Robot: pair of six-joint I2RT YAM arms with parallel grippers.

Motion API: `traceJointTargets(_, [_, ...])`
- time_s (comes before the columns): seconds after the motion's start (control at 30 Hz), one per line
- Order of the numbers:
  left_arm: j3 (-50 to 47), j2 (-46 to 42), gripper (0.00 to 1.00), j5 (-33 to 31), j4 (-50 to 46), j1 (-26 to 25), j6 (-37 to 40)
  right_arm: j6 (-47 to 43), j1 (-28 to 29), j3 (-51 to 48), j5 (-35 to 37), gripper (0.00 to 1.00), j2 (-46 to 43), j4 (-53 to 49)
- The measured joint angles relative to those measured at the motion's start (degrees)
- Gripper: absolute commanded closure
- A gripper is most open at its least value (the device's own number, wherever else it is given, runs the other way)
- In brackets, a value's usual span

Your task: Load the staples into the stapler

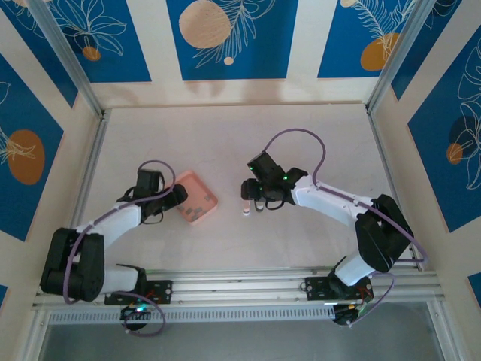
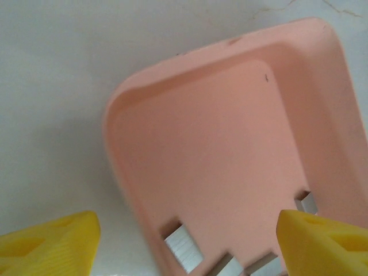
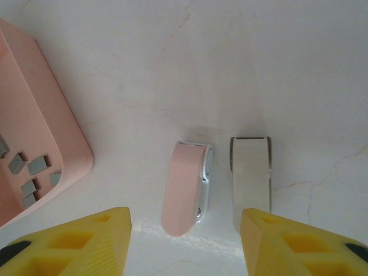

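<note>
The small pink stapler (image 3: 187, 190) (image 1: 246, 208) lies on the white table with its near end between the fingertips of my open right gripper (image 3: 184, 227) (image 1: 254, 197), touching neither. Beside it lies a longer whitish metal strip (image 3: 250, 178), its near end by my right finger (image 3: 299, 244). Several tiny grey staples (image 3: 29, 169) (image 2: 183, 247) lie in the shallow pink tray (image 2: 230, 144) (image 1: 210, 197) (image 3: 40, 115). My left gripper (image 2: 185, 230) (image 1: 179, 197) hangs open over the tray's left side. One yellow finger (image 2: 52, 241) is outside the wall and the other is over the tray floor, holding nothing.
Aluminium rails (image 1: 90, 173) run along both sides of the table, and patterned blue walls stand behind them. Bare tabletop (image 1: 240, 135) stretches behind the tray and the stapler. The tray sits just left of the stapler.
</note>
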Motion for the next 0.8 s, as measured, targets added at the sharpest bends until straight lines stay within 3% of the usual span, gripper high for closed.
traceJointTargets(0.3, [6.5, 7.6, 0.22, 2.6, 4.3, -1.6, 2.3, 0.0, -1.1, -1.1, -0.2, 0.46, -1.6, -0.2])
traceJointTargets(0.8, [12.2, 15.4, 0.22, 5.3, 8.1, -10.5, 2.8, 0.5, -2.6, -4.0, -0.2, 0.45, -4.9, -0.3])
